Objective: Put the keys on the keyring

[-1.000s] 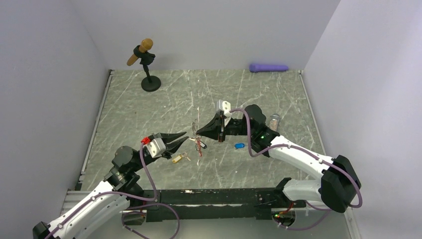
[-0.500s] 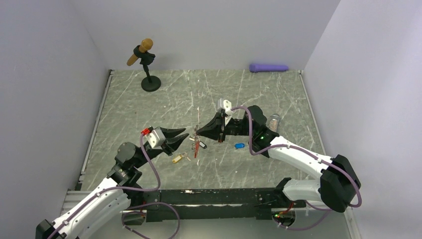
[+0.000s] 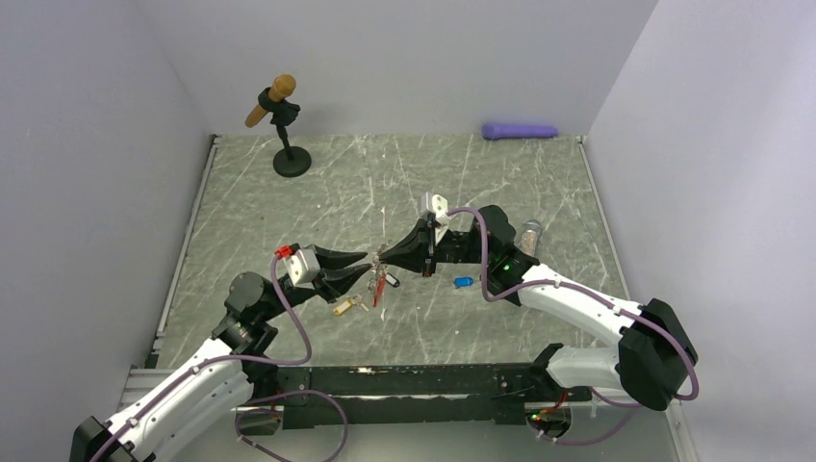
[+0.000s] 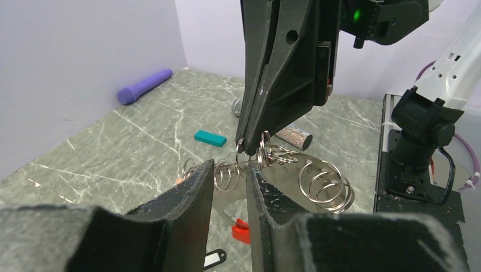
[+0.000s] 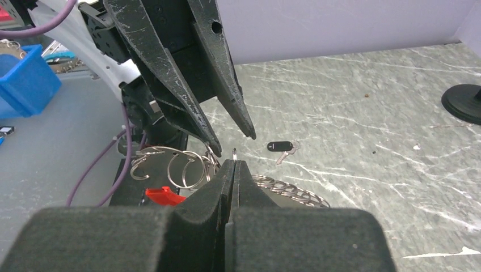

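Running this one remotely, here's my view. Farthest left of the task stuff is the yellow-tag key (image 3: pixel 346 306), flat on the tabletop (image 3: pixel 289 212) just below the left arm's tips. Right of it, mid-tabletop, is the keyring (image 3: pixel 381 277): a messy bunch of thin silver wire loops (image 4: pixel 323 181) strung together, with a small red clip (image 4: pixel 241 231) low in the bunch. It's dangling from the right arm's tips; can't tell if the bottom end touches the tabletop. The black-tag key (image 5: pixel 282 147) lies flat just past it, tiny silver blade poking out of an oblong tag. The blue-tag key (image 3: pixel 463 282) sits further right, under the right arm.

Pincers: the left pincer (image 3: pixel 368 266) is spread part way, a clear gap between its fingers (image 4: pixel 193 187), pointed right at the bunch with loops showing in that gap. Whether it's actually touching any wire, I can't tell. The right pincer (image 3: pixel 382 256) is pressed tight together, nipping one thin loop at the top of the keyring. The two sets of tips are nearly nose to nose.
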